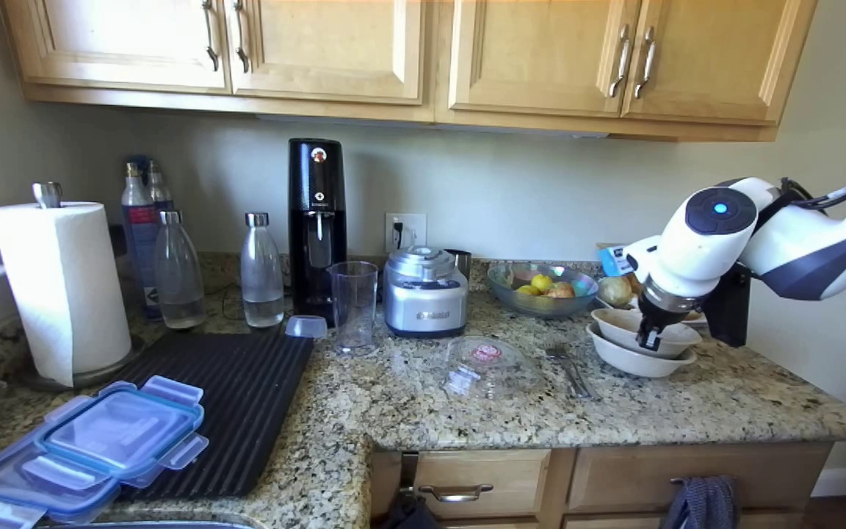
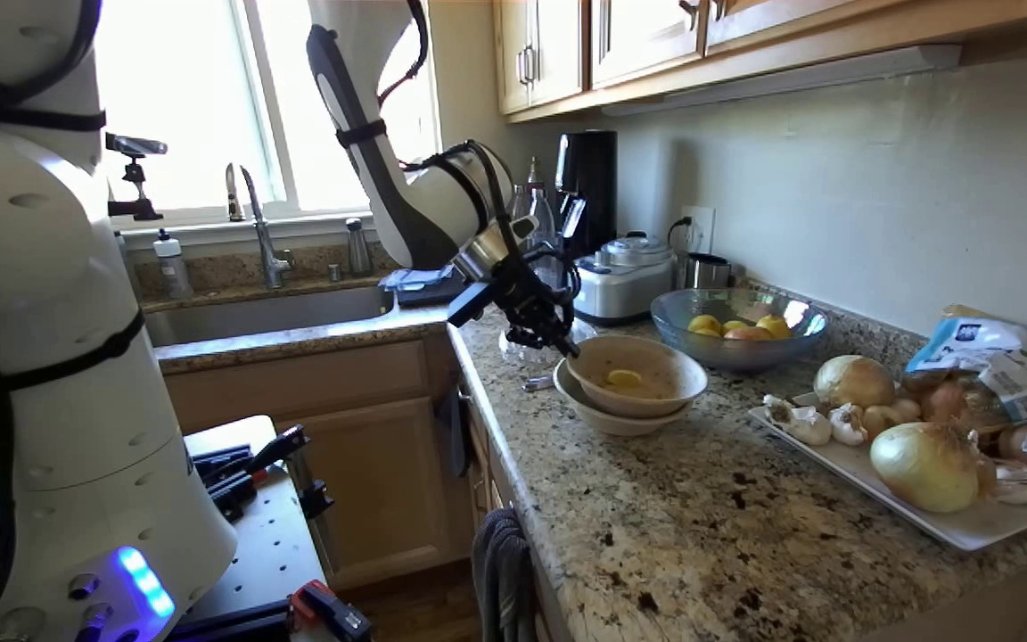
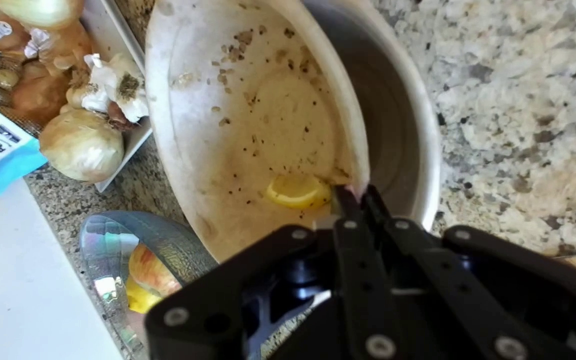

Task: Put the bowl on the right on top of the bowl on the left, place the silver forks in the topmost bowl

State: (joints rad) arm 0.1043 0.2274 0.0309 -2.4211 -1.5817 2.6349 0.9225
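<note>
the black gripper (image 3: pixel 361 194) pinched the rim of the round, off-white, brown-speckled upper bowl (image 3: pixel 283 125), its jaws narrow on either side of the edge. inside that bowl a yellow wedge of lemon (image 3: pixel 298 192) lay just beside the gripper's tips. the upper bowl was stacked over the round, off-white lower bowl (image 1: pixel 636 363), set off-centre, so that in the wrist view a crescent of the lower bowl's inside showed past the gripped rim; whether their bases touched could not be told. the lower bowl stood upright on the speckled beige granite desk (image 1: pixel 430 422). the slender silver metal forks (image 1: pixel 577 378) lay on the desk, near the bowls but outside them; in an exterior view they were between the lower bowl and a clear plastic dome-shaped container (image 1: pixel 493 367). near the bowls, in both exterior views, stood a wide, bluish, iridescent glass bowl (image 2: pixel 701 349) with yellow and reddish fruit (image 2: pixel 705 326) in it. in an exterior view a white rectangular platter (image 2: pixel 959 530) bore yellow-brown onions (image 2: pixel 924 465) and white bulbs of garlic (image 2: pixel 799 423). a squat silver food processor (image 1: pixel 427 303) stood between the glass bowl and a clear cylindrical jug (image 1: pixel 355 308).
</note>
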